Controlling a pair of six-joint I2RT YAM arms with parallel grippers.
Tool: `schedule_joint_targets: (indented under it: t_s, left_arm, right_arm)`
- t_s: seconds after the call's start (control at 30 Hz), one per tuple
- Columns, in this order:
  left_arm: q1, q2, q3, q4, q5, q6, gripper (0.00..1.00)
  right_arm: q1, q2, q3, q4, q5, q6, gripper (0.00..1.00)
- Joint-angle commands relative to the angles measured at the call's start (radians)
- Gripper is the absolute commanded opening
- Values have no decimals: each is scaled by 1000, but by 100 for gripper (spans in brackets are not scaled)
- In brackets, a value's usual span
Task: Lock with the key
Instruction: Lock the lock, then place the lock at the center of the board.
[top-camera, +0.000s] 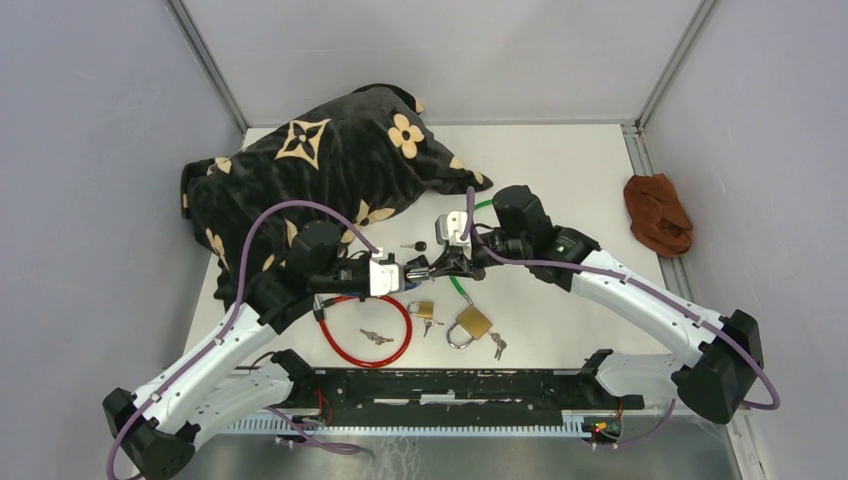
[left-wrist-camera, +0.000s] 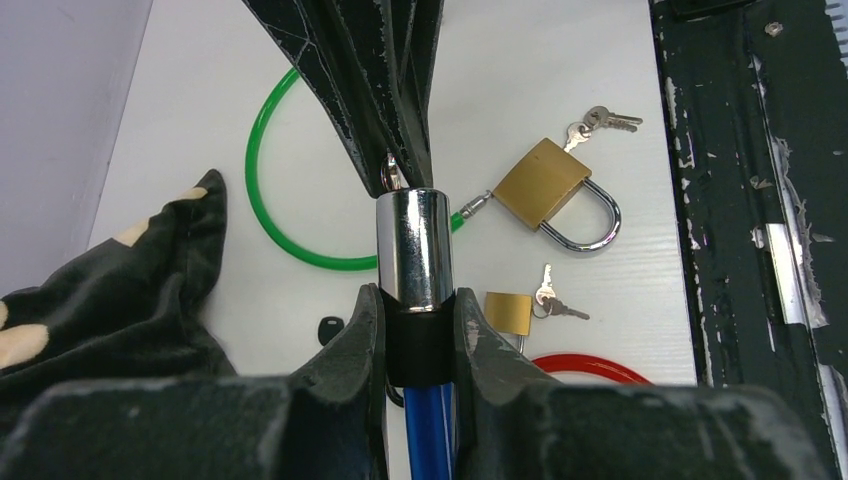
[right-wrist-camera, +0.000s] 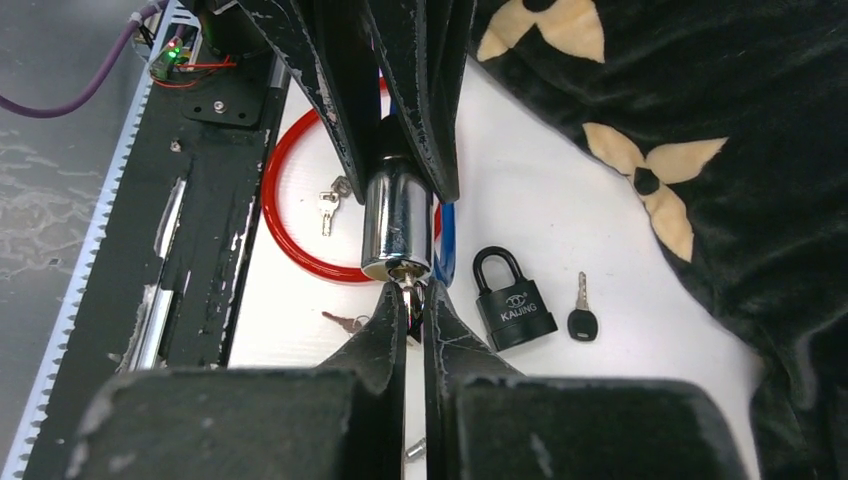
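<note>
The right tool (right-wrist-camera: 413, 296) is closed to a narrow slit, and the small key (right-wrist-camera: 409, 290) is pinched between its tips, with the blade entered in the end face of the chrome lock barrel (right-wrist-camera: 397, 225). The barrel is carried above the tabletop (top-camera: 560, 180) by the left tool (left-wrist-camera: 420, 315), which is clamped partway shut around the black collar at the far end, where the blue cable (left-wrist-camera: 430, 430) runs out. How deep the key is seated cannot be told. For a clean turn, the wrist rotation is best kept on the barrel's own axis, so that no sideways load is put on the thin blade. The key is best pressed fully home first. A firm hold by the left tool is needed, or the barrel is likely to spin with the key. Since only a little of the key is gripped, a slip is to be expected if the turn is rushed. Below, a black padlock (right-wrist-camera: 512, 305), a red cable loop (right-wrist-camera: 290, 250), a green cable (left-wrist-camera: 262, 190) and a brass padlock (left-wrist-camera: 545, 185) are left lying clear of the work.
</note>
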Motion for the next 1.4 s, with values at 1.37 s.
schedule_joint_targets:
  t_s: [1.37]
  left_arm:
    - [-441, 880, 184, 1103, -177, 641, 2]
  right_arm:
    - [-389, -633, -354, 142, 1187, 242, 0]
